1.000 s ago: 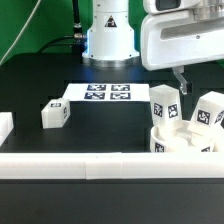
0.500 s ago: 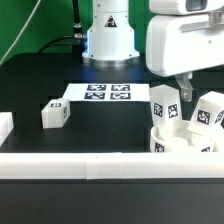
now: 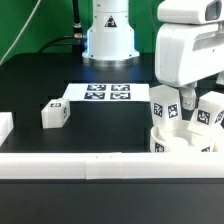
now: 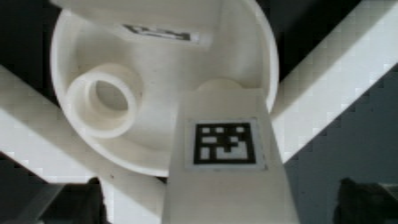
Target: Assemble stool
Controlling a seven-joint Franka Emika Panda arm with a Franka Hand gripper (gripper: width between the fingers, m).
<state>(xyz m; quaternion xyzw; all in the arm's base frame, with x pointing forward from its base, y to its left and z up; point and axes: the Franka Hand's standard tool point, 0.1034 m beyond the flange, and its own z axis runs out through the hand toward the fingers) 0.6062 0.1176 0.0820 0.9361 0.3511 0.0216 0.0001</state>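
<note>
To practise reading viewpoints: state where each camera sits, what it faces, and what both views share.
Exterior view: off the arm, facing across the table toward the robot base; shows the gripper above the seat.
Wrist view: on the wrist, looking down between the fingers.
Shared: the seat and a tagged leg.

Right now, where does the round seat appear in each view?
Exterior view: the seat is at the lower right, just behind the white rail, with two legs standing on it.
Wrist view: the seat fills the middle of the picture.
Shared landmark: a tagged leg standing on the seat; which of the exterior view's two it is, I cannot tell.
</note>
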